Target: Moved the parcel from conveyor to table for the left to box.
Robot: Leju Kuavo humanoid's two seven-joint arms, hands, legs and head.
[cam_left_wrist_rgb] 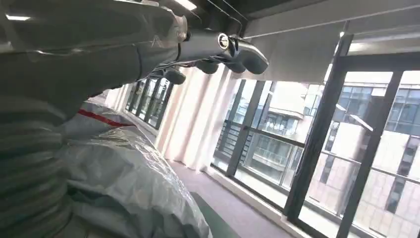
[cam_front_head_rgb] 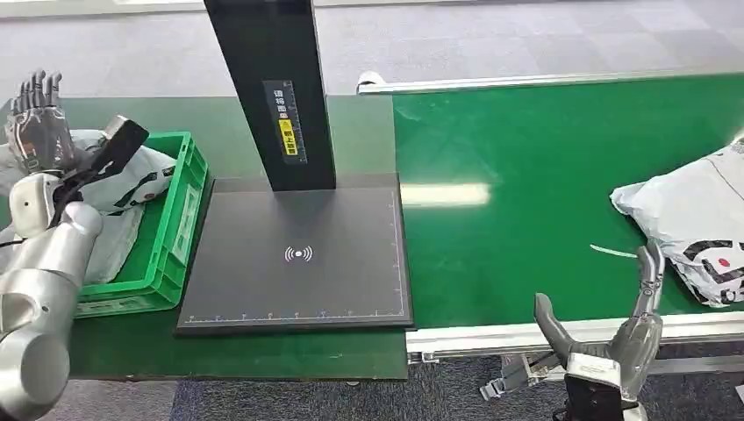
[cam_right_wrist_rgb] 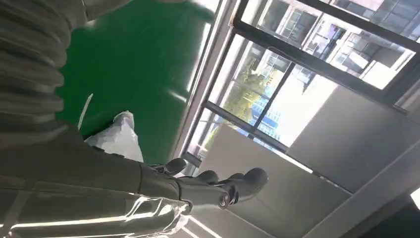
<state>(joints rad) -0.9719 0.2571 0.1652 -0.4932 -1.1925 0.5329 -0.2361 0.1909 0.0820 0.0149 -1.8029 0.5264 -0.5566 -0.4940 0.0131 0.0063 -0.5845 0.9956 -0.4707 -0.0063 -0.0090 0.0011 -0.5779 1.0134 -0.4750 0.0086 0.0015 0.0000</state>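
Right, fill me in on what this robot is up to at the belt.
It is sorting parcels. The right hand hangs open at the near edge of the green conveyor, just short of a white parcel lying on the belt, holding nothing yet. The left hand is raised, fingers straight, above the green crate, which already holds white bagged parcels. The black scanning pad between them has nothing on it.

The left arm (cam_front_head_rgb: 39,289) bends upward at the picture's left, its hand (cam_front_head_rgb: 37,123) raised with fingers straight, apart and holding nothing. The right hand (cam_front_head_rgb: 614,338) reaches up from below, thumb and fingers spread wide, empty, fingers (cam_right_wrist_rgb: 237,184) extended in the wrist view.
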